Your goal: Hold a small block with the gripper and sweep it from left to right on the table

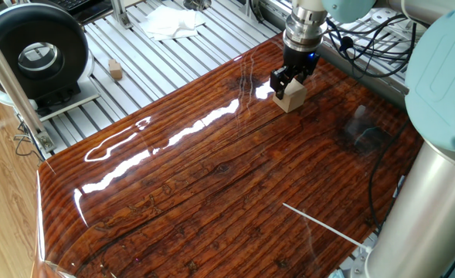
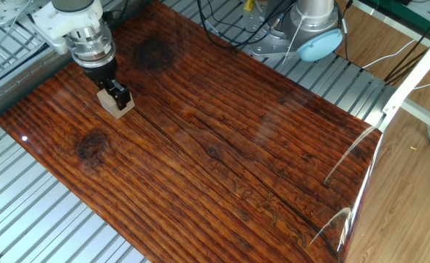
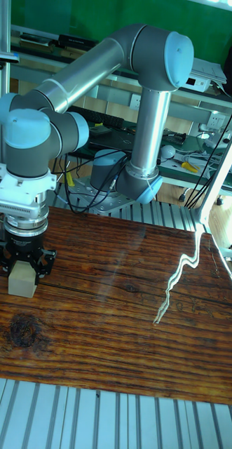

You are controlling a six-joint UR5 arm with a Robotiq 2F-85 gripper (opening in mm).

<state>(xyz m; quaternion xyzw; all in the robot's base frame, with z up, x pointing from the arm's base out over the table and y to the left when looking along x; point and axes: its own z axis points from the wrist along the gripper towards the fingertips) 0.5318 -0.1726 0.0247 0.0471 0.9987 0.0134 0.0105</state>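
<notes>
Glossy table carries no readable writing; claw pinches the small block.

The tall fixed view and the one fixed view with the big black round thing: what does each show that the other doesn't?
Only the tall fixed view shows the whole grey arm with pale blue joint caps and the green wall behind it. Only the one fixed view shows the black round fan-like device, a crumpled white cloth and a tiny brownish block on the ribbed metal slats. Both show the black two-finger hand gripping the pale beige wooden cube on the glossy reddish-brown wooden table.
</notes>
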